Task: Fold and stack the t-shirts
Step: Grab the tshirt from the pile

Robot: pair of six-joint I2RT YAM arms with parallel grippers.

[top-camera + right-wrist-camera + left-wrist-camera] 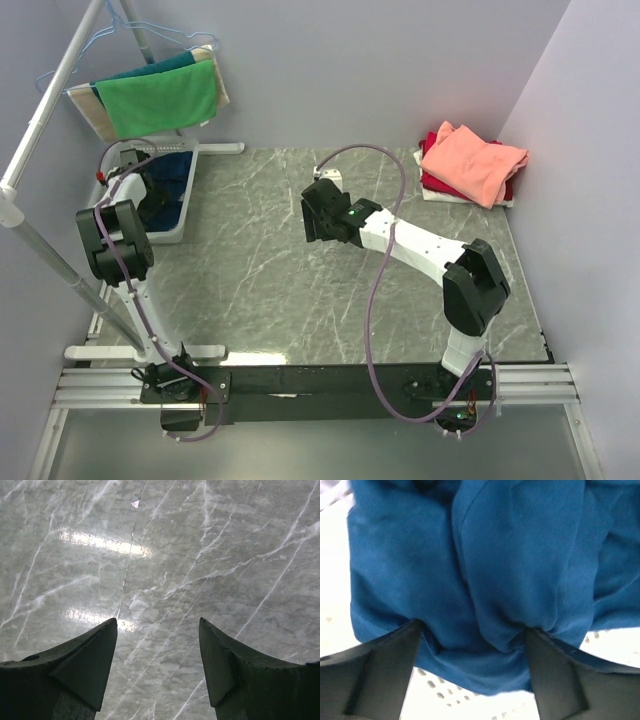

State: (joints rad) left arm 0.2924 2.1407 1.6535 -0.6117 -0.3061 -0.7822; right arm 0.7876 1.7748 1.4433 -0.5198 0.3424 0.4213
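Observation:
A dark navy-blue t-shirt (510, 555) lies crumpled in the white mesh basket (183, 228) at the left; in the top view it shows as a dark patch (176, 188). My left gripper (472, 627) reaches down into the basket (470, 700), open wide. Both fingertips press into the cloth, and a bunched fold sits between them. My right gripper (156, 621) hangs open over the bare marble table (165, 555) near its middle (314, 214), with nothing between its fingers. A folded salmon-pink t-shirt (472, 160) lies on a red one (431, 148) at the back right.
A bright green cloth (158, 96) hangs on a hanger from the rack (50, 92) at the back left, above the basket. The rack's poles and feet (140, 352) run along the table's left side. Walls close the back and right.

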